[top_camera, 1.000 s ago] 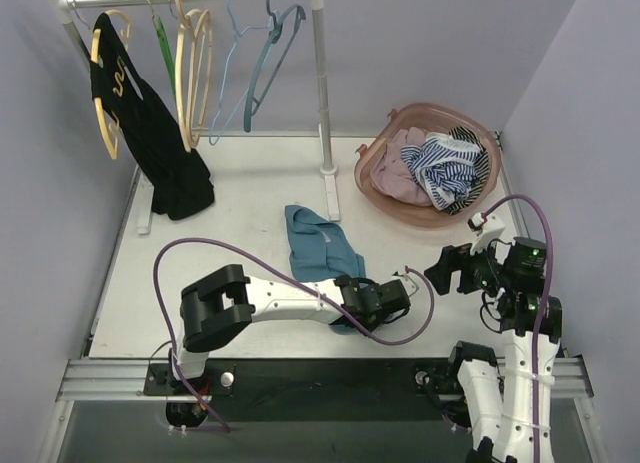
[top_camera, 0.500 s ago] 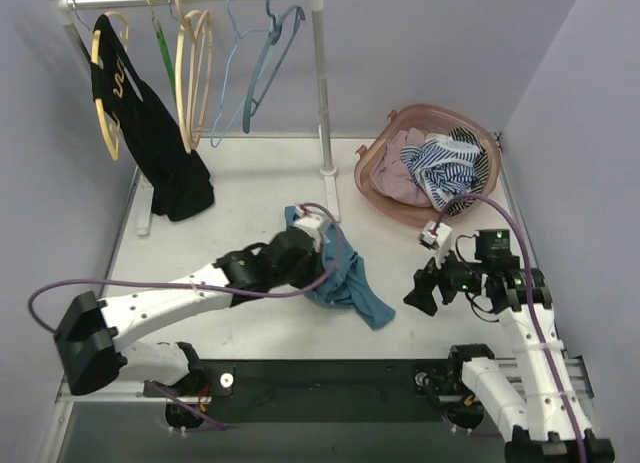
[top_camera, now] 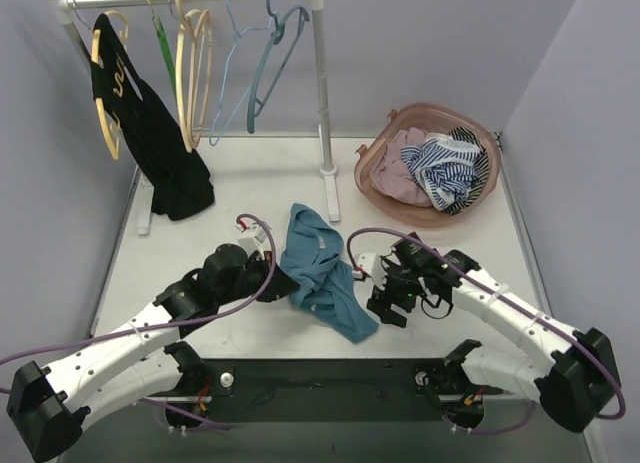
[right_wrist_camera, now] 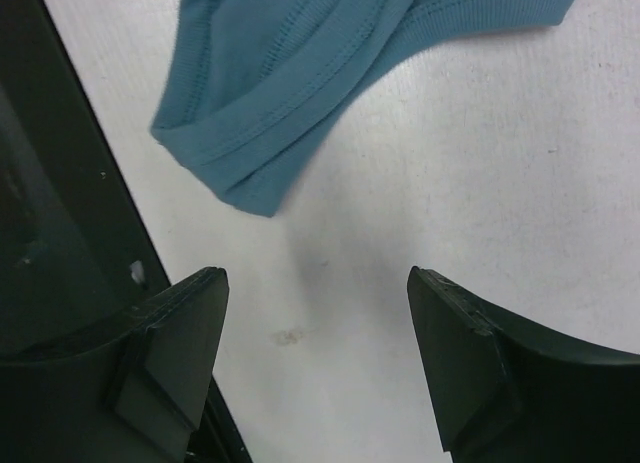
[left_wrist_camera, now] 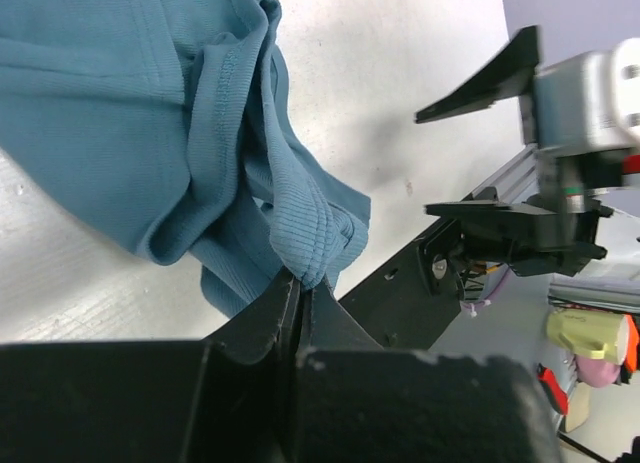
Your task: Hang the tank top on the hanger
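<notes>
The teal-blue tank top [top_camera: 318, 263] lies bunched on the table's middle, one end trailing toward the near edge. My left gripper [top_camera: 285, 283] is at its left side, shut on a ribbed fold of the cloth [left_wrist_camera: 305, 245]; the jaws [left_wrist_camera: 300, 288] pinch it tight. My right gripper [top_camera: 386, 305] is open and empty just right of the trailing end, low over the table. In the right wrist view its fingers [right_wrist_camera: 315, 281] stand wide apart with the tank top's hem [right_wrist_camera: 290, 73] ahead of them. The dark teal hanger [top_camera: 268, 61] hangs on the rail, far back.
A clothes rack [top_camera: 322, 83] stands at the back with a black garment [top_camera: 150, 133], wooden hangers [top_camera: 190, 73], a green hanger [top_camera: 162, 43] and a pale blue hanger [top_camera: 228, 73]. A pink basket [top_camera: 385, 153] of clothes, with striped cloth [top_camera: 450, 168], sits back right.
My left arm has swung left and up. My right arm has come in from the right side down to the tank top's trailing end.
</notes>
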### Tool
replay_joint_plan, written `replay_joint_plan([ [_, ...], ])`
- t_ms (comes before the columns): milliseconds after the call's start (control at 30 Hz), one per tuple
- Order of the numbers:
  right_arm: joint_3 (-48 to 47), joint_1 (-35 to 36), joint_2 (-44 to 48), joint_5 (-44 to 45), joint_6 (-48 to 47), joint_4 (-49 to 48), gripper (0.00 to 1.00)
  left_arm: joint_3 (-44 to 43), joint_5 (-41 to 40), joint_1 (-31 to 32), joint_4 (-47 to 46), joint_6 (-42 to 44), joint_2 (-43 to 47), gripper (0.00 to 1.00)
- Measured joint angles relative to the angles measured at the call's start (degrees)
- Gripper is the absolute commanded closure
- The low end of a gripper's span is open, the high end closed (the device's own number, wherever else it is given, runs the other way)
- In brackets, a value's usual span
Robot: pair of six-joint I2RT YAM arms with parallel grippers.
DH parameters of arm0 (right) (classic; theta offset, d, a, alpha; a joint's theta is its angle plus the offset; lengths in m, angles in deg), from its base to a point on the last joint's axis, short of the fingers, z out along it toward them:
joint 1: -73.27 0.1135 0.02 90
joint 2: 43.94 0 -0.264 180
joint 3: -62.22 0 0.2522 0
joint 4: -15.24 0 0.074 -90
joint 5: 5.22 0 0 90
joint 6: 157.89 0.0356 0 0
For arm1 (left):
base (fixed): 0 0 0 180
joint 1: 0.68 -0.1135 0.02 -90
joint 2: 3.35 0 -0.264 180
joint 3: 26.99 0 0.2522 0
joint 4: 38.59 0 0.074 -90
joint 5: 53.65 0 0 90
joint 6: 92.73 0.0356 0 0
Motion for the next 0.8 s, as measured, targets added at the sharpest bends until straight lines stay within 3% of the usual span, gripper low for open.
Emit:
replay_joint_plan([
  [367, -1.6, 11.6, -13.9, 7.0, 5.2, -13.2, 0.29, 4.2, 3.4, -2.4, -3.3, -2.7, 2.8, 1.00],
  [633, -4.1, 13.1, -19.0, 8.7, 24.4, -21.6, 0.30, 7.7, 4.2, -4.0, -6.0, -3.7, 5.4, 1.00],
  [800, -4.1, 13.6, -19.9, 11.1, 30.3, -24.0, 0.36, 10.6, 4.2, -5.0, -7.8, -5.0, 8.1, 1.00],
])
